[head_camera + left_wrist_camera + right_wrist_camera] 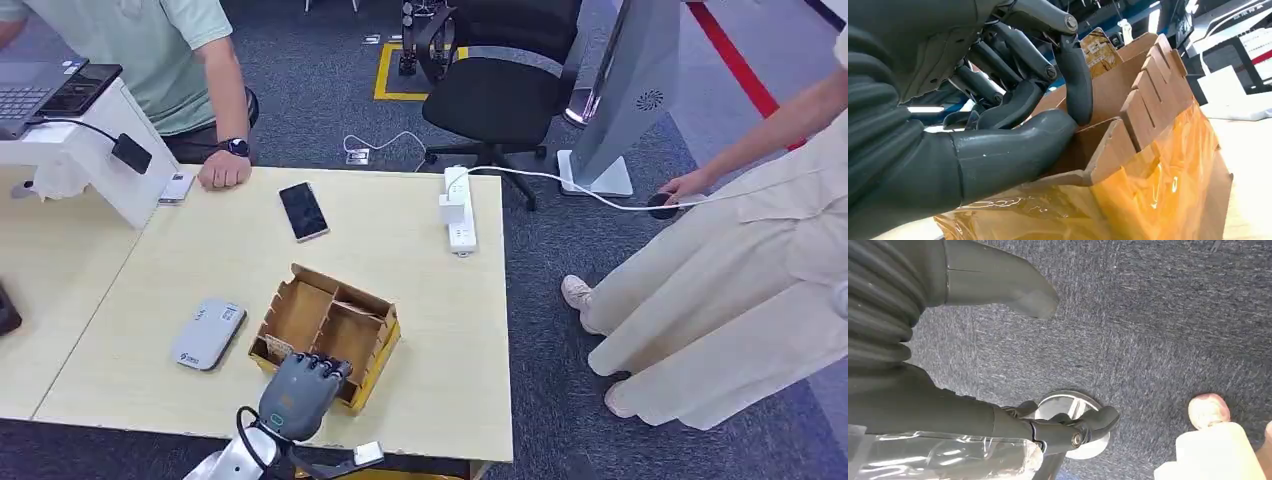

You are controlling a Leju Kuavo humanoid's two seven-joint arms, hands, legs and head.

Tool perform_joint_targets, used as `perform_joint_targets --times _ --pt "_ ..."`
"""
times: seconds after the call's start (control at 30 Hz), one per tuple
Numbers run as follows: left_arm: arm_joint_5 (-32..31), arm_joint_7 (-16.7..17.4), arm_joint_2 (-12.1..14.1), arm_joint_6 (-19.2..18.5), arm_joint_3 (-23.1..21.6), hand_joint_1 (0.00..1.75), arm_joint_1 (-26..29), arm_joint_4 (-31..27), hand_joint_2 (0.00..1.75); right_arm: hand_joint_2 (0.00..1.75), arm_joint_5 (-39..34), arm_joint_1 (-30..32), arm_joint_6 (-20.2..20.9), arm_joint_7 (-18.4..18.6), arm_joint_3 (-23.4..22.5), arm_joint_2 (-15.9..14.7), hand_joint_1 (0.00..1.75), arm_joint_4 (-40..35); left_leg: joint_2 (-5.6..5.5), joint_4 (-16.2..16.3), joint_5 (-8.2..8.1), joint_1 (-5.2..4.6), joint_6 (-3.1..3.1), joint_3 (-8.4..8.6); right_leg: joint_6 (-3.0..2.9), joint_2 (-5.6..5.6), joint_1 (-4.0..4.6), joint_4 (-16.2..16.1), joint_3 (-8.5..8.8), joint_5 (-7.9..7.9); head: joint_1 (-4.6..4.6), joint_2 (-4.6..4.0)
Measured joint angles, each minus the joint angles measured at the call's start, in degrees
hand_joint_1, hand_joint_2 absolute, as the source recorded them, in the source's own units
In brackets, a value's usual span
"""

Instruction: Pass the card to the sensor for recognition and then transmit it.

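Observation:
A brown card (278,348) stands in the near-left corner of the open cardboard box (372,345) on the table; another card, at the box's far side, sticks up past my fingers in the left wrist view. My left hand (300,390) reaches over the box's near wall (1108,150), its fingers (1075,85) curled down inside and the thumb (1013,150) beside them, with nothing visibly between them. The grey card sensor (208,333) lies flat to the left of the box. My right hand (998,365) hangs over the carpet holding nothing, thumb apart from the fingers.
A phone (303,210) and a white power strip (458,208) lie farther back on the table (440,380). One person rests a hand (225,170) on the far edge. Another person in beige (740,290) stands on the right. A white stand (100,150) with a laptop sits at left.

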Motion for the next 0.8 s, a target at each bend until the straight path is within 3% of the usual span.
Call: perform_joint_targets --times 0.13,0.27,0.37,0.47,0.53,0.7,0.8 --pt "0.00 0.37 0.09 0.15 0.00 1.75 -0.01 0.00 1.75 1.75 -0.07 0.00 -0.04 -0.02 -0.02 -0.04 0.00 0.00 0.00 0.00 0.00 0.00 0.00 0.00 0.00 0.00 0.00 0.00 0.00 0.00 0.00 0.00" --pt "0.00 3.13 0.99 0.46 -0.04 1.75 -0.34 -0.20 1.75 1.75 -0.17 0.00 -0.13 -0.02 -0.02 -0.09 0.00 0.00 0.01 0.00 0.00 0.01 0.00 0.01 0.00 0.01 0.00 0.00 -0.01 0.00 0.00 0.00" --pt "0.00 6.46 2.33 1.09 -0.57 1.75 -1.22 -1.01 1.75 1.75 -0.31 0.01 -0.13 -0.02 -0.02 -0.11 0.00 -0.02 0.00 0.00 0.01 0.01 0.00 0.02 0.00 0.01 0.01 0.00 -0.01 0.00 0.00 0.00" --pt "0.00 12.26 4.32 2.21 -2.84 1.75 -3.21 -2.10 1.75 1.75 0.02 0.02 -0.13 -0.02 -0.02 -0.11 0.00 -0.04 0.00 0.00 0.02 0.02 -0.02 0.01 0.00 0.01 0.01 0.01 0.00 0.00 0.02 0.00" --pt "0.00 13.77 5.44 2.43 -4.33 1.75 -4.44 -2.56 1.75 1.75 0.13 0.02 -0.13 0.00 -0.02 -0.11 0.00 -0.04 0.00 0.00 0.02 0.02 -0.02 0.01 -0.01 0.01 0.01 0.02 0.00 0.00 0.00 0.00" --pt "0.00 15.78 7.00 3.59 -6.56 1.75 -5.63 -3.76 1.75 1.75 0.33 0.05 -0.15 0.00 -0.02 -0.11 0.00 -0.04 0.01 0.00 0.02 0.01 -0.02 0.01 0.00 0.02 0.01 0.01 -0.01 0.00 0.00 0.00" --pt "0.00 15.10 7.37 3.67 -6.64 1.75 -6.65 -5.18 1.75 1.75 0.48 -0.02 -0.07 0.42 -0.02 -0.15 0.00 -0.04 -0.01 0.01 0.02 0.01 -0.01 0.00 0.00 0.00 0.01 0.01 -0.01 0.00 0.02 0.00"
